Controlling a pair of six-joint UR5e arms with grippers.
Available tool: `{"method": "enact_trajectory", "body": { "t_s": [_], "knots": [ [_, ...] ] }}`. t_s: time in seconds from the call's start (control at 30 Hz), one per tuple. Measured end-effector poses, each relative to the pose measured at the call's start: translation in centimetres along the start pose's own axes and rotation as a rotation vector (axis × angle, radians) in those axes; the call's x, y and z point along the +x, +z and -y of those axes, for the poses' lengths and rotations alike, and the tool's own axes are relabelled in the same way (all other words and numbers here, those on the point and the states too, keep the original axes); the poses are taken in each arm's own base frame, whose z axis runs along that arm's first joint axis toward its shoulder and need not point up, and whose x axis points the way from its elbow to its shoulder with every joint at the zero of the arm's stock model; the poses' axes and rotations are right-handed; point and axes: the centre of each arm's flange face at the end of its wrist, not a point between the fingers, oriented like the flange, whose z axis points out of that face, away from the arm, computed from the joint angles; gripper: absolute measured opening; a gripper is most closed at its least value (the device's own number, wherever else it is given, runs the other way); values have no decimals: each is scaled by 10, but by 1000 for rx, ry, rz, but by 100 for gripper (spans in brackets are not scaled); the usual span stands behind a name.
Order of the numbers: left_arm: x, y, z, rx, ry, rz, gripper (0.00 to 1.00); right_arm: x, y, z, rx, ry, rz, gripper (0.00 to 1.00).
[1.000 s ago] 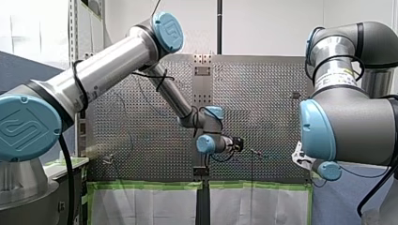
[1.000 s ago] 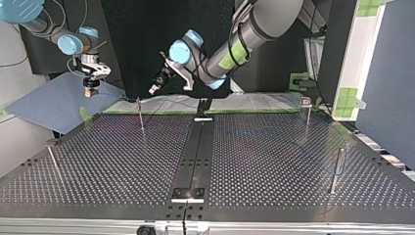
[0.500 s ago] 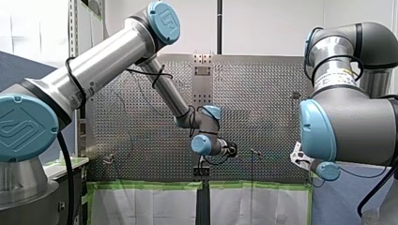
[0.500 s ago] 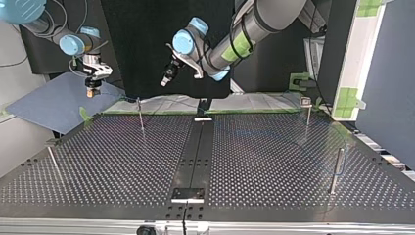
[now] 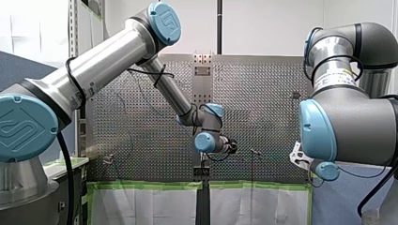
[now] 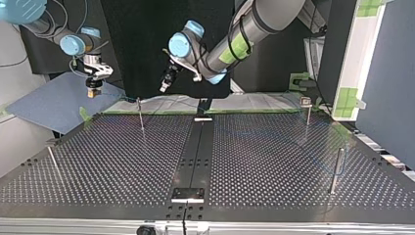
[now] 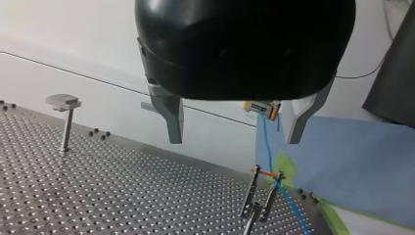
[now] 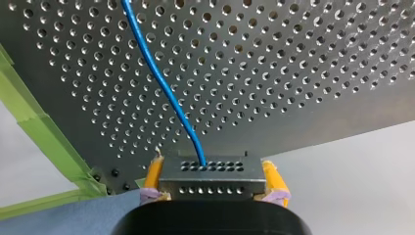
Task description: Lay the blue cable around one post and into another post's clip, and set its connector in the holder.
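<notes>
1. Here the right gripper hangs past the far-left corner of the perforated table in the top view, above a blue mat. Its yellow pads are clamped on either side of the connector.
2. The blue cable leaves the connector's upper face and runs out over the table. In the left wrist view it drops from the connector to a forked post near the table's corner and meets it beside an orange piece at the post's top. Whether it is seated in a clip there cannot be told.
3. The left gripper hovers well above the table's far edge. Its metal fingers are spread wide with nothing between them. The connector and the hanging stretch of cable lie far ahead, roughly in line with the gap.
4. A flat-headed post stands well apart from the forked post. It may be the holder, but the views do not confirm this.
5. Step in hand, as a judgement: the cable is being routed, and the connector is not yet in any holder.
6. The next move probably calls for the left gripper to descend toward the hanging stretch and place its fingers astride the cable before closing. Meanwhile the right gripper should hold the connector without pulling the cable off the post.
</notes>
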Motion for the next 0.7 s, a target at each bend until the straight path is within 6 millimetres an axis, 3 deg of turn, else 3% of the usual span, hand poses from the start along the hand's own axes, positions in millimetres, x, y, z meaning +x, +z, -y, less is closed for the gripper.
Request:
{"method": "enact_trajectory", "body": {
  "t_s": [0.3, 0.7],
  "knots": [
    [1, 1, -4, -30, -10, 2, 100, -1, 0, 3, 7, 1, 4, 0],
    [31, 4, -16, -66, -1, -52, 100, -3, 0, 6, 10, 2, 8, 0]
  ]
}}
